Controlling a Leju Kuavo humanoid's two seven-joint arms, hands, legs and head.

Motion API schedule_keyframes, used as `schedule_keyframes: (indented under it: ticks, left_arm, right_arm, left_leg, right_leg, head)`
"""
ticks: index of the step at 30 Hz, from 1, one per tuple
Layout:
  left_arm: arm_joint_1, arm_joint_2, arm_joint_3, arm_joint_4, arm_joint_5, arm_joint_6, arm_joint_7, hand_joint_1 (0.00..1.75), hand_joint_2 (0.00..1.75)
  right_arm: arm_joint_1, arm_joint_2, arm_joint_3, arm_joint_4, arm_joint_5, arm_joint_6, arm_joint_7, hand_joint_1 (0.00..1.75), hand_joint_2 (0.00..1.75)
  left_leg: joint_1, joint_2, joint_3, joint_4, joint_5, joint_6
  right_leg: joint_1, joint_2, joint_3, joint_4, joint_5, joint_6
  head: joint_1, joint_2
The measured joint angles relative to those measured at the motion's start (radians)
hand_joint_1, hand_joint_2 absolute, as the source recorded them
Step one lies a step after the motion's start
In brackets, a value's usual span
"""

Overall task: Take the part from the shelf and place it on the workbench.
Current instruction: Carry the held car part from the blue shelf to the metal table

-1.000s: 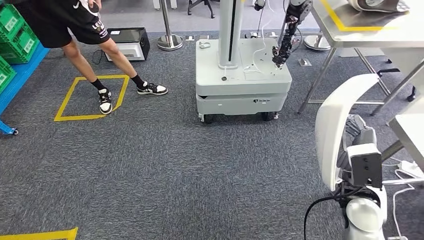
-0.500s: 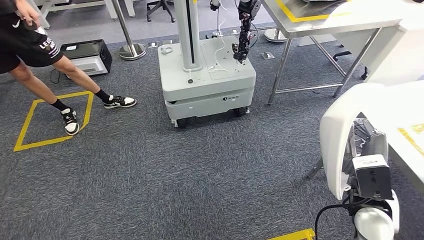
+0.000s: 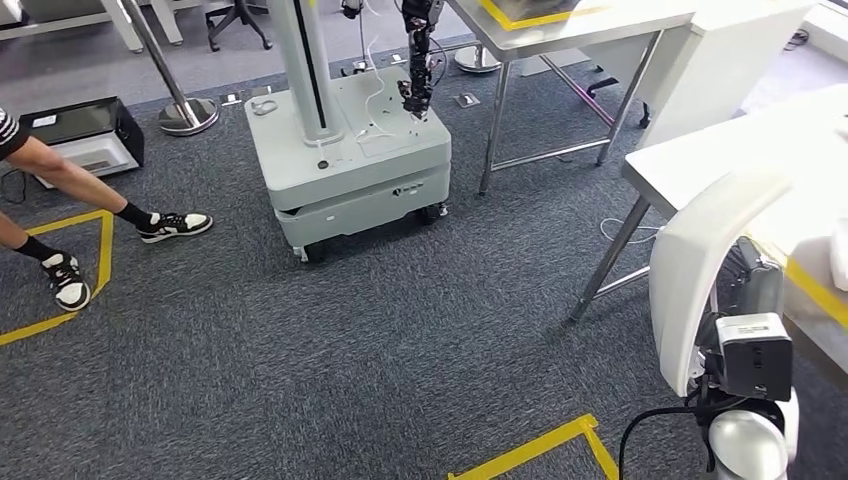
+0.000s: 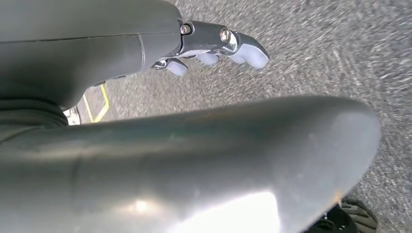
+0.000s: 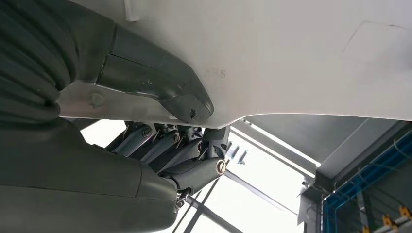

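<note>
A person's legs (image 3: 60,215) are being seen at the carpet's left edge, a grey cart (image 3: 345,160) further right. The left hand (image 4: 214,46) is being carried empty, fingers apart — the white part (image 3: 705,265) is being gripped by the right hand (image 5: 165,145), beside the worktop (image 3: 760,150).

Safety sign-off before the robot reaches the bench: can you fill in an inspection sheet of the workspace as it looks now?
Surface: white workbench at the right, with a yellow tape stripe.
Job's things: white curved part held off the bench, not yet placed.
Clutter: nothing seen on the bare part of the bench.
Hands: right hand grips the part; left hand holds nothing, over the carpet.
Cables: black cable looping by the right wrist; white cable on the floor under the bench.
Surroundings: grey mobile base, steel table, a person's leg at the left.
</note>
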Motion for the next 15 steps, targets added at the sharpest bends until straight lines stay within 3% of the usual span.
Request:
schedule_keyframes:
  ticks: [1, 3, 5, 7, 9, 10, 11, 12, 13, 15]
  left_arm:
    - [-0.002, 0.002, 0.000, 0.000, -0.001, 0.002, 0.001, 0.00, 0.00]
    - [-0.006, 0.008, -0.001, -0.001, -0.001, 0.010, 0.009, 0.00, 0.00]
    - [-0.010, 0.015, -0.001, -0.001, 0.000, 0.020, 0.018, 0.00, 0.00]
    - [-0.010, 0.019, -0.001, -0.001, 0.001, 0.023, 0.020, 0.00, 0.00]
    - [-0.006, 0.024, -0.001, -0.001, 0.002, 0.021, 0.015, 0.00, 0.00]
    - [-0.003, 0.026, -0.001, -0.001, 0.002, 0.020, 0.012, 0.00, 0.00]
    - [-0.002, 0.027, -0.001, -0.001, 0.002, 0.018, 0.009, 0.00, 0.00]
    - [-0.001, 0.029, -0.001, -0.001, 0.002, 0.015, 0.004, 0.00, 0.00]
    - [-0.002, 0.030, -0.001, -0.001, 0.002, 0.012, 0.000, 0.00, 0.00]
    - [-0.003, 0.032, -0.001, -0.001, -0.003, 0.005, -0.004, 0.00, 0.00]
  right_arm:
    - [-0.002, 0.000, 0.000, 0.002, 0.001, -0.003, -0.002, 1.75, 1.75]
    - [-0.006, 0.001, 0.000, 0.007, 0.004, -0.008, -0.006, 1.75, 1.75]
    - [-0.011, 0.003, 0.000, 0.010, 0.009, -0.012, -0.012, 1.75, 1.75]
    - [-0.015, 0.008, 0.000, 0.011, 0.011, -0.014, -0.016, 1.75, 1.75]
    - [-0.017, 0.013, 0.000, 0.014, 0.011, -0.015, -0.017, 1.75, 1.75]
    - [-0.017, 0.015, 0.000, 0.016, 0.011, -0.015, -0.017, 1.75, 1.75]
    - [-0.017, 0.016, 0.000, 0.019, 0.011, -0.015, -0.016, 1.75, 1.75]
    - [-0.017, 0.016, 0.000, 0.021, 0.011, -0.015, -0.016, 1.75, 1.75]
    - [-0.017, 0.017, 0.000, 0.022, 0.011, -0.016, -0.015, 1.75, 1.75]
    - [-0.019, 0.018, 0.000, 0.024, 0.017, -0.021, -0.013, 1.75, 1.75]
  left_leg:
    - [-0.002, 0.008, 0.001, 0.002, -0.003, -0.005]
    - [-0.002, 0.023, 0.007, 0.001, -0.006, -0.017]
    - [0.002, -0.005, 0.002, 0.018, -0.022, -0.031]
    - [0.006, -0.059, -0.037, 0.107, -0.075, -0.040]
    - [0.007, -0.079, -0.098, 0.237, -0.128, -0.043]
    - [0.008, -0.081, -0.118, 0.276, -0.133, -0.043]
    - [0.008, -0.082, -0.120, 0.275, -0.118, -0.042]
    - [0.009, -0.086, -0.105, 0.235, -0.085, -0.041]
    - [0.010, -0.099, -0.076, 0.168, -0.046, -0.039]
    - [0.014, -0.145, -0.026, 0.050, -0.001, -0.035]
  right_leg:
    - [0.003, -0.008, 0.010, -0.021, 0.003, -0.006]
    - [0.006, 0.008, 0.007, -0.026, 0.006, -0.019]
    - [0.002, 0.027, 0.007, -0.032, 0.011, -0.032]
    - [-0.002, 0.044, 0.008, -0.035, 0.015, -0.042]
    - [-0.002, 0.065, 0.006, -0.034, 0.016, -0.045]
    - [-0.002, 0.078, 0.006, -0.033, 0.016, -0.046]
    - [-0.002, 0.091, 0.005, -0.032, 0.016, -0.046]
    - [-0.002, 0.104, 0.005, -0.030, 0.017, -0.045]
    - [-0.003, 0.116, 0.005, -0.028, 0.017, -0.044]
    - [-0.003, 0.140, 0.000, -0.023, 0.018, -0.035]
  head:
    - [0.000, 0.000]
    - [0.001, 0.000]
    - [0.000, 0.000]
    - [-0.001, 0.000]
    - [-0.003, 0.000]
    - [-0.003, 0.000]
    - [-0.003, 0.000]
    - [-0.003, 0.000]
    - [-0.003, 0.000]
    - [-0.003, 0.000]
